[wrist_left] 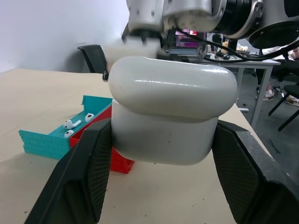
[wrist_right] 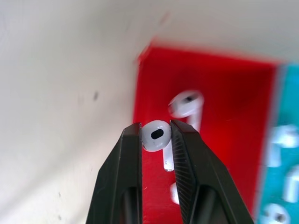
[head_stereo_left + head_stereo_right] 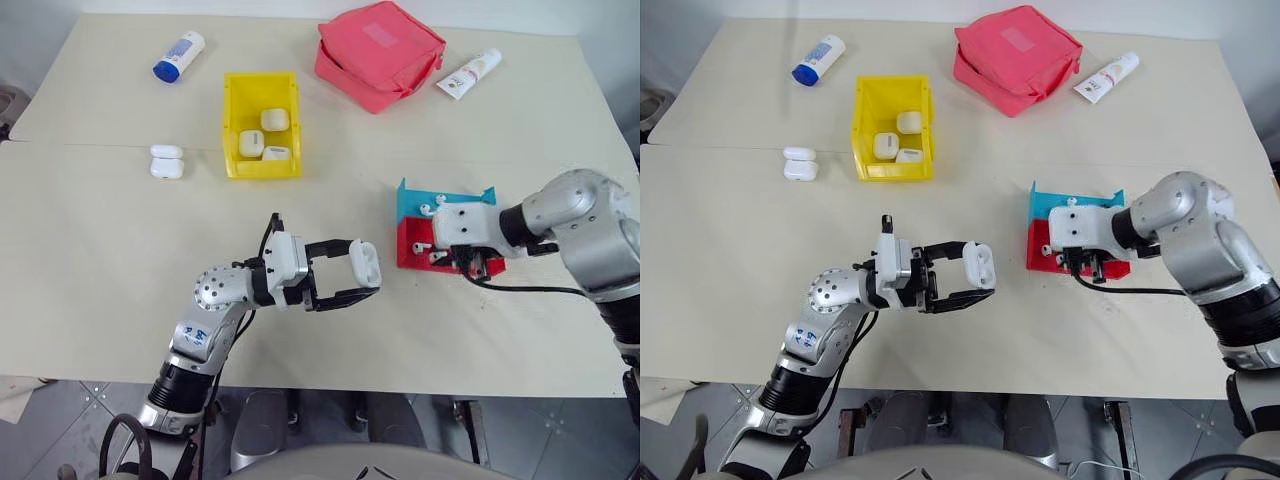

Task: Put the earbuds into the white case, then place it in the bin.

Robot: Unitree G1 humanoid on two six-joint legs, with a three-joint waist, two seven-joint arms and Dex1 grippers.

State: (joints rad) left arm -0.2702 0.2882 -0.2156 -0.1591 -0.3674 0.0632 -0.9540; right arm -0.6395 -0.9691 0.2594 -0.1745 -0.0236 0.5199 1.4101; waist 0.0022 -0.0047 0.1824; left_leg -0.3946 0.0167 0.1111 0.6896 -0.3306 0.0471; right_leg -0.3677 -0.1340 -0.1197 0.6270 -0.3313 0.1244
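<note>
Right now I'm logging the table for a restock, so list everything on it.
bin: one, yellow, far centre, three white cases inside
spare case: one, white, left of bin
bottle: one, white with blue cap, far left
pouch: one, red, far centre
tube: one, white, beside pouch
trays: blue and red, right, loose earbuds inside
left hand: grips white case
right hand: pinches an earbud above red tray

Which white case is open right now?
The white case pinched in the left gripper; its lid is flipped up. Those in the bin look shut.
</note>
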